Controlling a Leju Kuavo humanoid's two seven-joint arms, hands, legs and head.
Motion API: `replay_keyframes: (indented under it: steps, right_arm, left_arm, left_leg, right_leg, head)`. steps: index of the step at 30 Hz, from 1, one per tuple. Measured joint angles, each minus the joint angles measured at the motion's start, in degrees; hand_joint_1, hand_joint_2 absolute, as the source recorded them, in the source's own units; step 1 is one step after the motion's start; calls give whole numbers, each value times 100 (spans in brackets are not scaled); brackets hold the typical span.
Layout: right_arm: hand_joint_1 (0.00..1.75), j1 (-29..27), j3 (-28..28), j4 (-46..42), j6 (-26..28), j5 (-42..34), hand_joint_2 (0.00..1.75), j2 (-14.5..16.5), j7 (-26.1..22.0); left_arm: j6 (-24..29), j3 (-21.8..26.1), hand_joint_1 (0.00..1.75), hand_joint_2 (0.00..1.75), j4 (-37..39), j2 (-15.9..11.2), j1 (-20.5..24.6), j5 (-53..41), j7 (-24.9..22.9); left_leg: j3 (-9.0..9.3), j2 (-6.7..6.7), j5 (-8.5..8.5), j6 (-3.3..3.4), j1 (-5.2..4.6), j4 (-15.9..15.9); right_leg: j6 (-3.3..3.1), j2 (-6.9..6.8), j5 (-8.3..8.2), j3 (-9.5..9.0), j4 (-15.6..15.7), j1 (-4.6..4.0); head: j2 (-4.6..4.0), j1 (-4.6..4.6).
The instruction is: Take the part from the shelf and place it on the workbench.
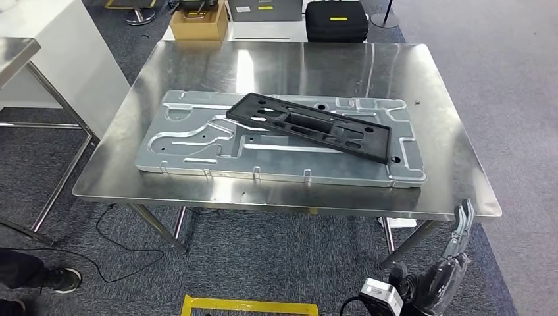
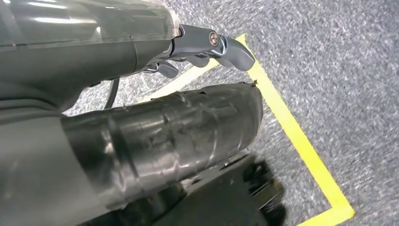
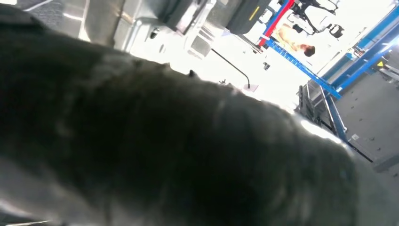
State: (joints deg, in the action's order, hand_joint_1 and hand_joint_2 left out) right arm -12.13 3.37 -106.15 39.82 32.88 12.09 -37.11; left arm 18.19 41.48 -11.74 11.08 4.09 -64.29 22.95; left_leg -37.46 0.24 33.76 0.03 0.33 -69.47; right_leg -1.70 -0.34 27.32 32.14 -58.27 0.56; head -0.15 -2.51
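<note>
Black part (image 1: 309, 125) and metal plate (image 1: 197, 141) occupy mid-workbench (image 1: 434, 79).

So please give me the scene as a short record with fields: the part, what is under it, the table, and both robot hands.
part: black flat part, lying at a slant on the plate
under it: grey machined metal plate
table: steel workbench, bears the plate
left robot hand: hangs over carpet with yellow tape, holds nothing
right robot hand: low beside the workbench, holds nothing
</note>
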Motion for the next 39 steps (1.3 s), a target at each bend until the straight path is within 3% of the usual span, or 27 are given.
replay_keyframes:
  steps: [2, 3, 6, 7, 11, 12, 14, 16, 17, 18, 19, 21, 22, 23, 26, 28, 30, 32, 33, 34, 37, 39]
  right_arm:
    - [0, -31, -4, 1, 0, -14, 0, 5, 7]
    - [0, -43, -8, 1, 0, -19, 0, 8, 8]
    - [0, -74, -20, -1, 0, -27, 0, 22, -2]
    - [0, -81, -23, -1, 0, -27, 0, 29, -8]
    - [0, -109, -44, -3, 0, -28, 0, 42, -31]
    - [0, -119, -56, -4, 0, -31, 0, 43, -34]
    - [0, -139, -84, -5, 0, -42, 0, 45, -37]
    - [0, -159, -111, -4, 0, -61, 0, 46, -37]
    - [0, -169, -126, -3, 0, -71, 0, 46, -37]
    - [0, -176, -139, -3, 0, -77, 0, 46, -37]
    - [0, -181, -149, -3, 0, -80, 0, 46, -37]
    - [0, -180, -158, -3, 0, -81, 0, 49, -37]
    - [0, -179, -159, -4, 0, -82, 0, 54, -38]
    - [0, -181, -161, -4, 0, -86, 0, 59, -38]
    - [0, -192, -164, -5, 0, -115, 0, 72, -46]
    - [0, -192, -165, -8, 0, -128, 0, 79, -52]
    - [0, -194, -166, -10, 0, -134, 0, 91, -60]
    - [0, -205, -166, -11, 0, -163, 0, 103, -75]
    - [0, -213, -166, -14, 0, -187, 0, 108, -82]
    - [0, -223, -166, -17, 0, -210, 0, 112, -90]
    - [0, -243, -167, -45, 0, -268, 0, 118, -97]
    - [0, -250, -168, -63, 0, -316, 0, 118, -101]
  left_arm:
    - [4, 9, 0, 0, 0, -1, -10, 1, 5]
    - [7, 11, 0, 0, 0, -2, -13, 1, 5]
    - [16, 17, 0, 0, 0, -4, -9, -1, 2]
    - [17, 19, 0, 0, 0, -4, -5, -1, 1]
    - [23, 21, 0, 0, 0, -7, -23, -4, -7]
    - [25, 21, 0, 0, 0, -8, -23, -5, -9]
    - [31, 22, 0, 0, 0, -7, -14, -7, -11]
    - [36, 22, 0, 0, 0, -7, -15, -8, -12]
    - [38, 22, 0, 0, 0, -7, -17, -8, -13]
    - [40, 22, 0, 0, 0, -7, -19, -8, -13]
    - [42, 22, 0, 0, 0, -7, -20, -8, -13]
    - [45, 22, 0, 0, 0, -6, -19, -9, -13]
    - [48, 22, 0, 0, 0, -6, -18, -9, -13]
    - [51, 22, 0, 0, 0, -6, -15, -10, -14]
    - [58, 24, 0, 0, 0, -7, -15, -17, -15]
    - [61, 27, 0, 0, 1, -7, -20, -18, -15]
    - [61, 28, 0, 0, 1, -7, -25, -18, -15]
    - [61, 30, 0, 0, 1, -7, -29, -19, -15]
    - [62, 31, 0, 0, 1, -7, -30, -19, -15]
    - [63, 32, 0, 0, 1, -7, -29, -19, -15]
    - [69, 34, 0, 0, 0, -7, -7, -22, -15]
    - [74, 38, 0, 0, 0, -7, 3, -25, -14]
  left_leg:
    - [-83, 2, 168, -24, 10, -415]
    - [25, 2, 95, -26, 14, -317]
    - [694, 1, -294, 14, 13, 759]
    - [826, 0, -352, 37, 3, 1013]
    - [837, 8, -452, 156, -12, 1170]
    - [820, 18, -499, 201, -2, 1189]
    - [753, 36, -585, 272, 6, 1204]
    - [651, 41, -640, 298, -5, 1180]
    - [601, 42, -661, 295, -9, 1160]
    - [555, 42, -678, 289, -11, 1136]
    - [517, 41, -691, 280, -11, 1111]
    - [463, 37, -711, 248, -21, 1062]
    - [441, 35, -726, 221, -30, 1045]
    - [422, 34, -745, 186, -36, 1035]
    - [376, 31, -777, 74, -22, 1018]
    - [268, 23, -530, 19, -6, 784]
    - [50, 18, -52, -14, 7, 172]
    - [-85, 18, 251, -26, 13, -398]
    - [-18, 19, 248, -23, 14, -424]
    - [157, 19, 151, -14, 14, -231]
    - [910, 16, -201, 57, -5, 930]
    - [1045, 12, -253, 118, -41, 1222]
  right_leg:
    - [0, -9, -45, 91, -28, -6]
    - [8, -9, -62, 131, -47, -6]
    - [55, -7, -99, 208, -110, -14]
    - [81, -8, -114, 225, -126, -21]
    - [217, -4, -149, 267, -152, -17]
    - [245, 5, -54, 308, -241, -12]
    - [283, 23, 356, 502, -744, 6]
    - [311, 25, 752, 732, -1438, 19]
    - [320, 25, 813, 760, -1618, 24]
    - [323, 24, 763, 675, -1582, 29]
    - [319, 24, 631, 483, -1329, 32]
    - [292, 25, 369, -5, -548, 24]
    - [271, 28, 302, -151, -271, 13]
    - [245, 31, 279, -210, -127, -3]
    - [139, 29, 198, -156, -79, -16]
    - [51, 14, 114, -92, -51, 1]
    - [-2, 2, 37, 7, -49, -6]
    - [-12, -4, -44, 125, -57, -22]
    - [-8, -4, -84, 186, -66, -27]
    - [-1, -3, -120, 239, -76, -29]
    - [59, 1, -213, 343, -116, -41]
    - [128, -8, -273, 368, -123, -41]
  head:
    - [0, 1]
    - [0, 2]
    - [0, 2]
    - [0, 0]
    - [0, -5]
    - [0, -7]
    - [0, -9]
    - [0, -9]
    - [0, -10]
    - [0, -9]
    - [0, -10]
    - [0, -10]
    - [0, -9]
    - [0, -8]
    - [0, -6]
    - [0, -2]
    - [0, 2]
    - [0, 2]
    - [0, 2]
    - [0, 2]
    - [0, 1]
    - [0, -2]
